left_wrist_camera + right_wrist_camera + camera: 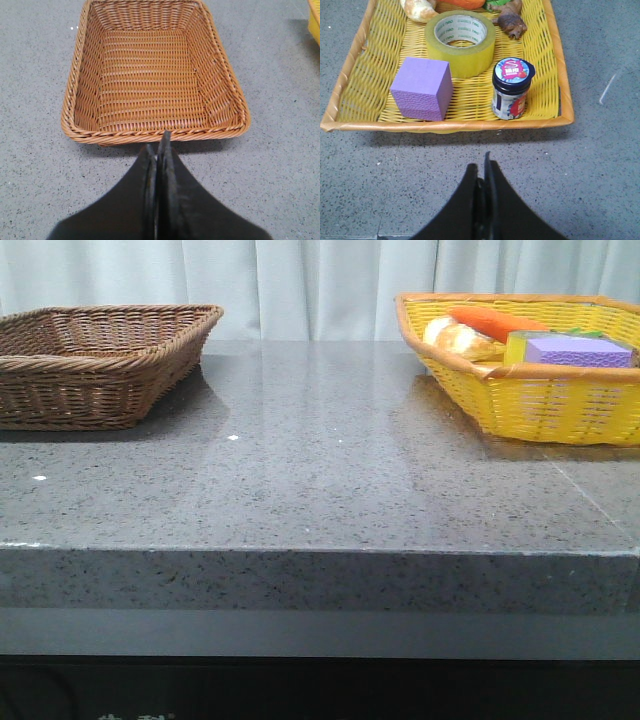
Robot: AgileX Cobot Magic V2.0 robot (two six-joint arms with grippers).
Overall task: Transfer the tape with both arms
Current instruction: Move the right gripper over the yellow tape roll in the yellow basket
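The tape (460,42), a wide yellow roll with a white core and green lettering, lies flat in the yellow wicker basket (555,65) in the right wrist view. In the front view the tape is partly hidden behind the wall of the yellow basket (560,405). My right gripper (481,167) is shut and empty, over the grey table just outside the basket's near rim. My left gripper (157,142) is shut and empty, just outside the near rim of the empty brown wicker basket (80,75), which also shows in the front view (100,390). Neither gripper shows in the front view.
In the yellow basket beside the tape are a purple block (423,89), a small jam jar (511,88), a bread roll (420,9), an orange carrot (497,322) and a brown lump (511,22). The grey stone table (320,470) ends at a front edge.
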